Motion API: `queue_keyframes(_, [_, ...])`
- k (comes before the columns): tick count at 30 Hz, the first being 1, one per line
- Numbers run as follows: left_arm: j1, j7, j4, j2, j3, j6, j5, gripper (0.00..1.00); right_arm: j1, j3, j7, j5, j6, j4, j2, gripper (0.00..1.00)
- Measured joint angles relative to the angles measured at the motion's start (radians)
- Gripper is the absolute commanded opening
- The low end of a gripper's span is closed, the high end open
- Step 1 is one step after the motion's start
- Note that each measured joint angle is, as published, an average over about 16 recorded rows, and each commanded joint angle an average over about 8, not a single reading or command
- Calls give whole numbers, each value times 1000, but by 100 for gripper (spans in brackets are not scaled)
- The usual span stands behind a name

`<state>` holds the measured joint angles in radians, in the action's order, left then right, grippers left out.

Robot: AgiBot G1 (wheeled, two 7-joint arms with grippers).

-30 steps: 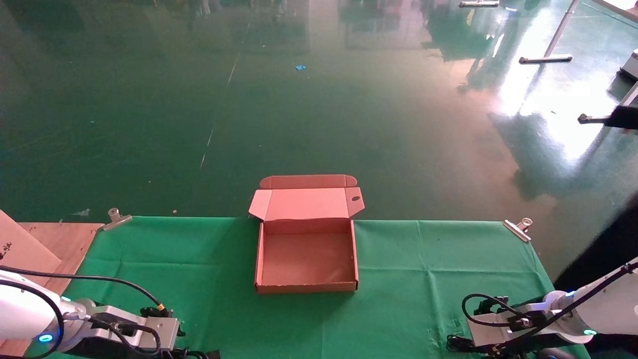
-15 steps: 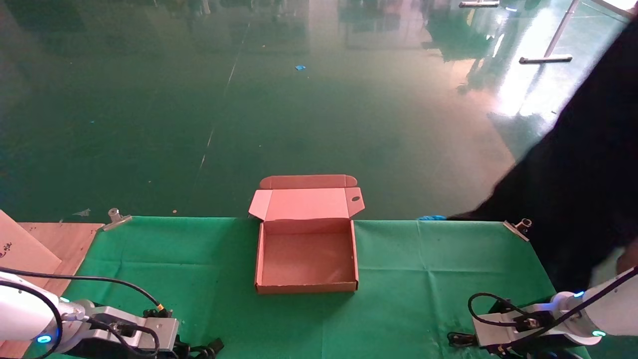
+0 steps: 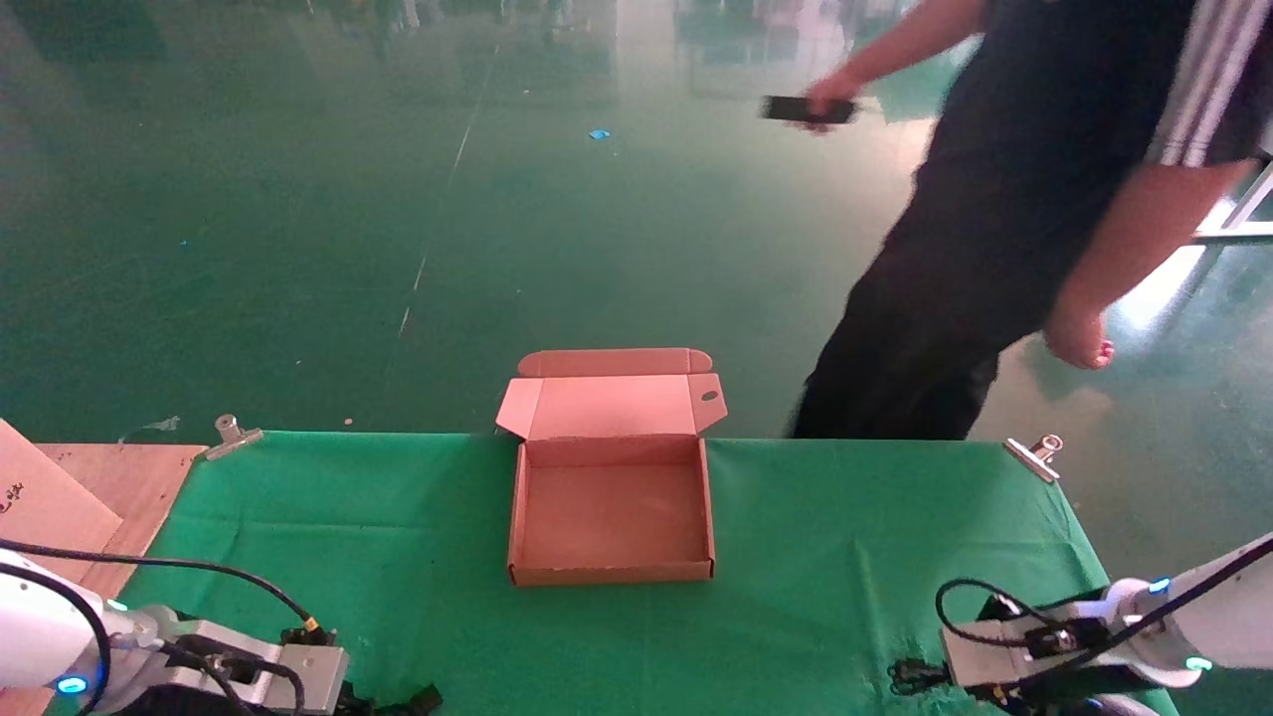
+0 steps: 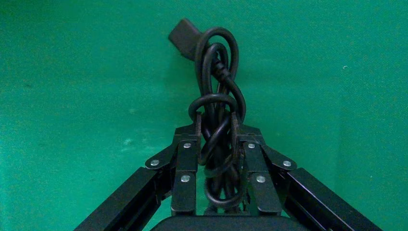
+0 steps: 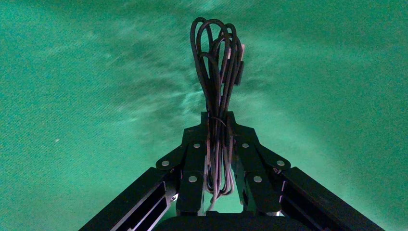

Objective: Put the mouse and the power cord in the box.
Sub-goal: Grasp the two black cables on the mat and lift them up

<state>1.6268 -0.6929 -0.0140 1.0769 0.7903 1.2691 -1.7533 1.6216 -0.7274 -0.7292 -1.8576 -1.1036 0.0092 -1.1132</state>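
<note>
Since the earlier frames a person (image 3: 1004, 229) has come into full sight past the table's far edge at about 1 o'clock from the box, a dark flat thing (image 3: 808, 109) in one hand; before that only a dark blur showed there. Both arms have barely shifted.

At 8 o'clock from the box (image 3: 611, 572), the left gripper (image 4: 215, 126) sits low at the near edge of the green cloth (image 3: 398, 557), jaws pinched on the cord (image 4: 216, 86), a knotted black bundle with its plug end pointing away from the wrist. In the head view only a bit of that cord (image 3: 418, 699) shows at the bottom edge.

Mid-table, the box lies open and bare inside, lid tipped back over the far edge.

At 4 o'clock from the box, the right gripper (image 5: 217, 120) hangs low by the near edge, jaws narrow and gripping a looped cable bundle (image 5: 216, 53). No mouse shows in any view.
</note>
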Motion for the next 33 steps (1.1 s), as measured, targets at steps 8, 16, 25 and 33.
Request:
queue_keyframes(8, [80, -16, -27, -10, 1, 62, -1, 0, 70, 28, -23, 40, -89, 17, 24, 0])
queue_keyframes(16, [194, -17, -72, 13, 12, 95, -19, 0, 173, 52, -26, 75, -163, 40, 9, 0])
queue_keyframes(25, [328, -15, -103, 86, 19, 48, -37, 0, 302, 67, 20, 95, -105, 58, -94, 0])
queue_keyframes(33, [426, -35, -98, 160, 13, -58, -37, 0, 377, 78, 63, 107, 53, 73, -196, 0])
